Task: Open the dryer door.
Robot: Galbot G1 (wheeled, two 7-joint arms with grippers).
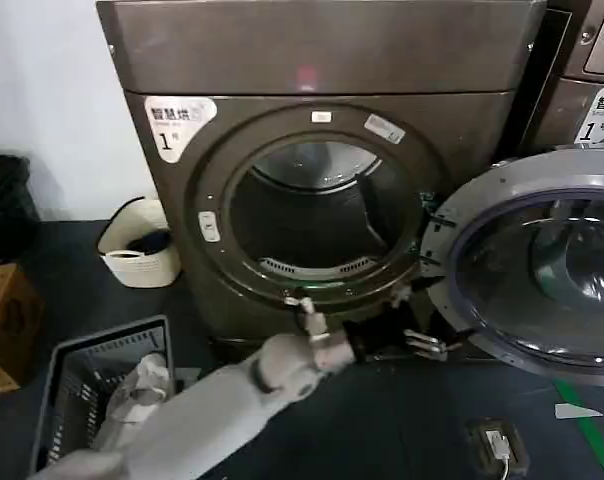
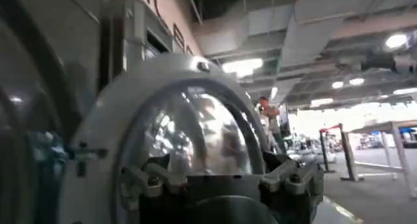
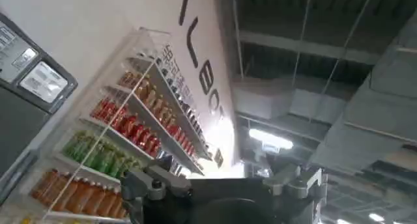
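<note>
Left gripper overlaps the frame-cropped open dryer door.

I see a dark grey floor carrying the big bronze-grey metallic dryer. On it to my left stand a cream plastic basket, a grey slatted crate and a brown box, perhaps cardboard. A small dark device lies right.

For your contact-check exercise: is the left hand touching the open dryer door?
Cannot tell. In the head view the left hand sits at the dryer door lower rim, but neither contact nor gap shows plainly.
</note>
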